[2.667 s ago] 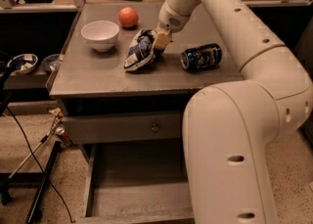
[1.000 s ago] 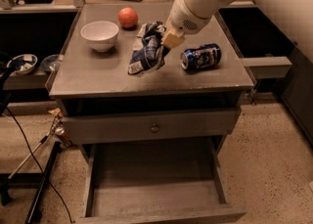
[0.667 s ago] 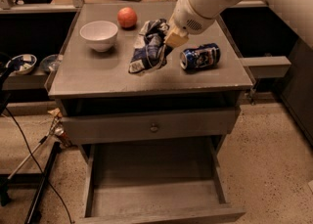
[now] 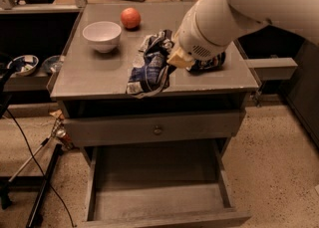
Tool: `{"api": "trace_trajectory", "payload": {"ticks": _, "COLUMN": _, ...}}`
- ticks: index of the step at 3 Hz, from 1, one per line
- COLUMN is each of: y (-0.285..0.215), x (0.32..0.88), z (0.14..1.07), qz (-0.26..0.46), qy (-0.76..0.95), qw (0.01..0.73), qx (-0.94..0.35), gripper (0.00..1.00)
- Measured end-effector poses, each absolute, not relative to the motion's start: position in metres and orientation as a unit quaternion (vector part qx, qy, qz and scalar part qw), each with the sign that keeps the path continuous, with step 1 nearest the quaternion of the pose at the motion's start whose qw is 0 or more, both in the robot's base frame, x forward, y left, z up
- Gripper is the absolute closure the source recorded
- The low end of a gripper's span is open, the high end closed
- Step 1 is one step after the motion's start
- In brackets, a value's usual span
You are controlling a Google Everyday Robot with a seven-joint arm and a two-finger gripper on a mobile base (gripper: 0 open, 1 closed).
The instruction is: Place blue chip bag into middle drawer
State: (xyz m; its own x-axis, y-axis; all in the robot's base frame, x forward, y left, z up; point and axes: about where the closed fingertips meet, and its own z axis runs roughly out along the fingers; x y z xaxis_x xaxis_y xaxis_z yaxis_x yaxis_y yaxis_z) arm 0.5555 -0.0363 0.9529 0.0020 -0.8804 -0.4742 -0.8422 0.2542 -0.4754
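The blue chip bag (image 4: 148,68), dark blue with white patches and crumpled, hangs from my gripper (image 4: 173,60) over the front part of the table top. The gripper is shut on the bag's right upper edge, at the end of the white arm that comes in from the upper right. The middle drawer (image 4: 154,199) is pulled open below the table, a wide shallow grey box with nothing in it. It lies lower than the bag and nearer to the camera.
A white bowl (image 4: 102,35) and an orange-red fruit (image 4: 130,18) stand at the back left of the grey table (image 4: 89,80). A blue-and-white drink can (image 4: 209,64) is mostly hidden behind the arm. A shut drawer front with a round knob (image 4: 158,130) sits above the open drawer. Cables and a stand lie on the floor at the left.
The gripper has lifted the bag off the table top and carried it toward the front edge. The arm now covers most of the drink can.
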Motion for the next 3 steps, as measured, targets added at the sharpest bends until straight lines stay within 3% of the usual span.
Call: {"api": "trace_trajectory", "payload": {"ticks": 3, "y": -0.047, "x": 0.544, "z": 0.911, "qz": -0.013, "qy": 0.730, "qw": 0.352, "qx": -0.586, "gripper": 1.00}}
